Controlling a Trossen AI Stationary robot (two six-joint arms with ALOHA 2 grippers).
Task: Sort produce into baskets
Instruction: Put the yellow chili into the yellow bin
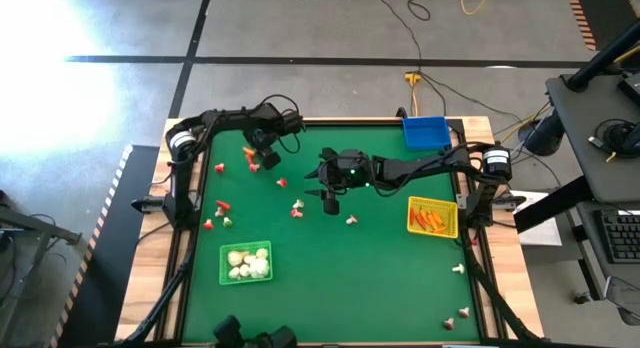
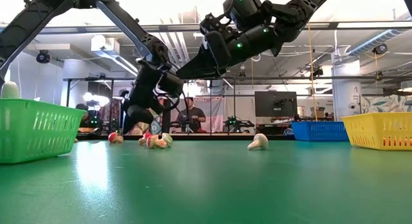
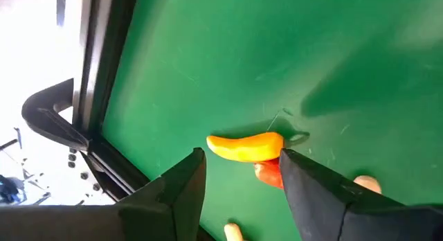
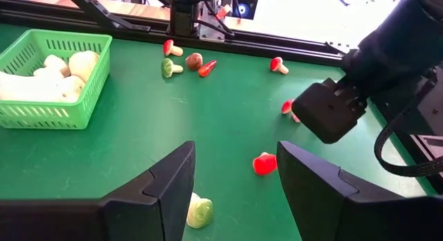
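Sorting partly done: whitish bulbs in green basket (image 1: 245, 280), orange sticks in yellow basket (image 1: 432, 218), blue basket (image 1: 425, 134) seemingly empty. Roughly a dozen loose pieces left across green table (image 1: 350, 278). Left gripper (image 3: 242, 173) parted, straddling orange pepper-like piece (image 3: 246, 146) near far-left corner, not clenched. Right gripper (image 4: 235, 173) parted, empty, hovering mid-table. Baskets: three.

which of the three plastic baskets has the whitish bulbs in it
The green latticed plastic basket, near the table's front on the left arm's side. The yellow latticed basket holds orange carrot-like sticks, and nothing shows in the blue basket at the back.
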